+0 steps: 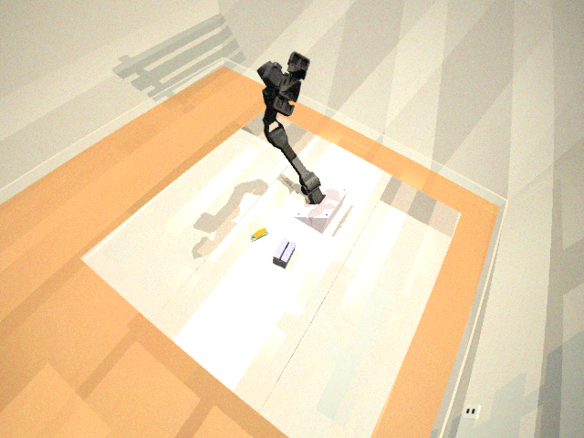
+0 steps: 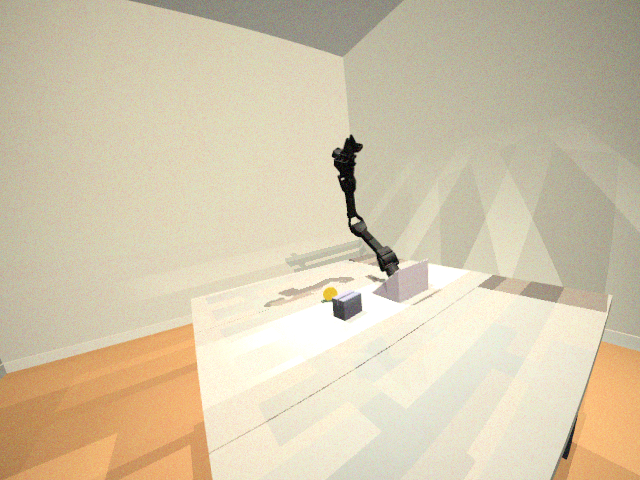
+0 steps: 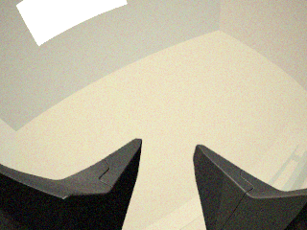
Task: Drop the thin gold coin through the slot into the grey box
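Observation:
The gold coin (image 1: 259, 231) (image 2: 329, 292) stands on edge in its dark-green holder (image 1: 255, 238) on the white table. The grey box (image 1: 284, 253) (image 2: 346, 304) with a dark slot in its lid stands just right of the coin. My gripper (image 1: 298, 60) (image 2: 354, 141) (image 3: 168, 149) is raised high above the back of the table, far from both, and points up at the walls and ceiling. In the wrist view its two dark fingers stand partly apart with nothing between them.
The arm's base sits on a pale wedge-shaped plate (image 1: 329, 215) (image 2: 409, 281) behind the box. The white table (image 1: 264, 329) (image 2: 361, 392) stands on an orange floor (image 1: 94, 155). A bright ceiling panel (image 3: 73, 0) shows in the wrist view.

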Tool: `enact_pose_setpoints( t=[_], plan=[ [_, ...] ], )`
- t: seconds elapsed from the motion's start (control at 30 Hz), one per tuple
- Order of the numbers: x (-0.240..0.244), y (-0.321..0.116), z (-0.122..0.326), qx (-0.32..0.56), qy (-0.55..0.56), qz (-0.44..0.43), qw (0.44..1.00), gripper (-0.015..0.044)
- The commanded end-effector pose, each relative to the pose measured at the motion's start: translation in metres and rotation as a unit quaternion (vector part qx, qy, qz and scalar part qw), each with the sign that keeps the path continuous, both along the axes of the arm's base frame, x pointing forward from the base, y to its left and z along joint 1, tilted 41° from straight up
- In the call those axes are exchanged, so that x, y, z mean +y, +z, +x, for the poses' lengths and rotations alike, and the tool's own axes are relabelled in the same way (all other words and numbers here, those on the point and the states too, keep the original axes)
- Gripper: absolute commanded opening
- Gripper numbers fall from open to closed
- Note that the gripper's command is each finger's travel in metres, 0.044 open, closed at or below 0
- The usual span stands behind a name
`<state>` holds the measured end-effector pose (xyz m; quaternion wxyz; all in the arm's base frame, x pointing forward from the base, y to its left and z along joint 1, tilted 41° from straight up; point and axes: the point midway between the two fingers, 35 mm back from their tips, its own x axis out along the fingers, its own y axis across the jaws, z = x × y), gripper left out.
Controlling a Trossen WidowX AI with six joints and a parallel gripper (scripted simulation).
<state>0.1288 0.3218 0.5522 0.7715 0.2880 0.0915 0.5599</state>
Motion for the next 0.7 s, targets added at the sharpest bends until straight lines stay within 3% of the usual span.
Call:
enact_pose_setpoints(
  t=[0.0, 0.33, 0.67],
  plan=[
    [0.001, -0.025, 0.029, 0.035, -0.046, -0.034, 0.998, 0.0161],
    [-0.018, -0.133, 0.123, 0.146, -0.209, -0.186, 0.949, 0.0161],
    [-0.103, -0.257, 0.194, 0.268, -0.381, -0.362, 0.807, 0.0161]
  ],
)
